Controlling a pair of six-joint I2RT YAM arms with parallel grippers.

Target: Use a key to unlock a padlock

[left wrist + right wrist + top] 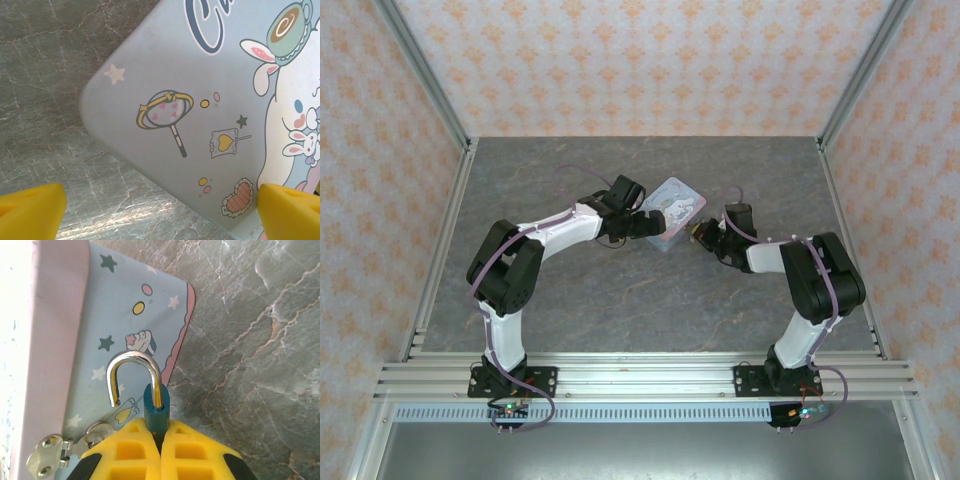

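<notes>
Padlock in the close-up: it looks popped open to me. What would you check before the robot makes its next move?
1. Padlock unlocked: ok. One end of its shackle is out of the teal body.
2. Right jaws gripping the padlock: ok. They are shut on its body.
3. Shackle clear of the metal latch: ok. The free end hangs apart from it.
4. Left jaws holding the cartoon tin: not ok. They stand open on either side of its corner, not clamped.
5. Key out of the keyhole: cannot tell. The padlock's underside is hidden between the right jaws.
</notes>
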